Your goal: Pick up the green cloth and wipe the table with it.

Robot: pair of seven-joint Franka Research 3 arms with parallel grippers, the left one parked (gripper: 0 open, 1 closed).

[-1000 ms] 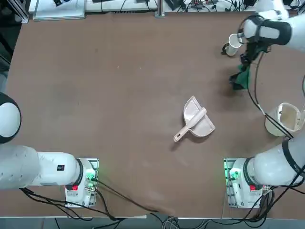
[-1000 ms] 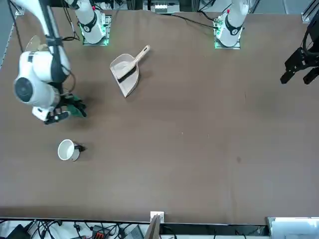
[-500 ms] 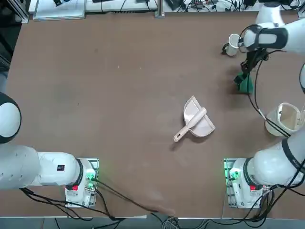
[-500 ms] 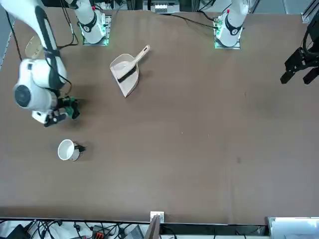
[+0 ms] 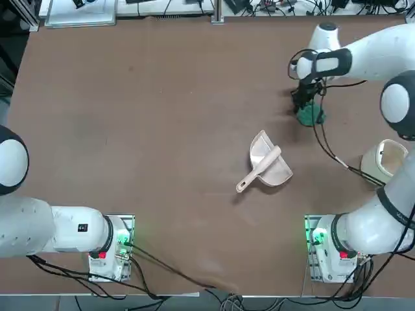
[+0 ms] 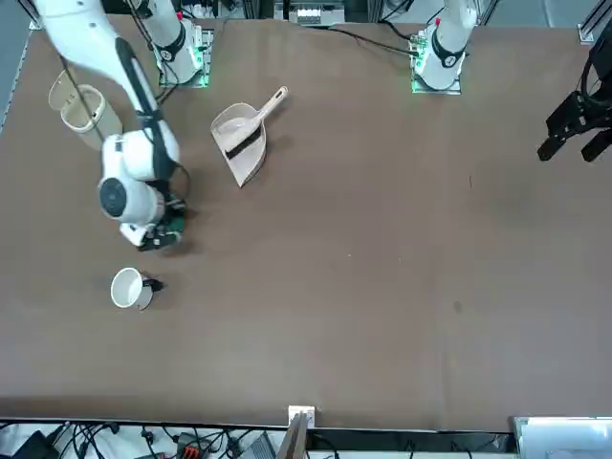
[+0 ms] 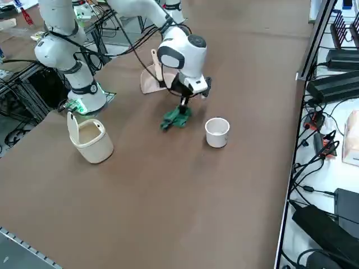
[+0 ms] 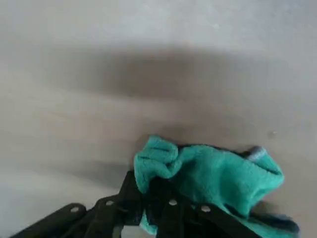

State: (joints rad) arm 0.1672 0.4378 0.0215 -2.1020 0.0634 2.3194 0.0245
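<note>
with the right gripper (image 8: 144, 198) closed on the bunched green cloth (image 8: 223, 178), i expect light, floppy fabric, best pinched mid-bunch above the table (image 7: 168, 196).

Overhead, frontal, raised-side, wrist views

Overhead and front views: light even, moderately bright; brown tabletop (image 5: 175, 162) matte, without hard glare. Soft shadow beside the dustpan (image 5: 269, 159). Green glow at the right arm's base (image 5: 324, 249). Right side view: bright, white bin (image 7: 92, 140) and mug (image 7: 217, 132) pale against brown. Right wrist view: greyish, hazy; tabletop blurred, broad soft shadow bands across it; green cloth (image 8: 218, 176) somewhat clearer, perhaps slightly soft too.
</note>
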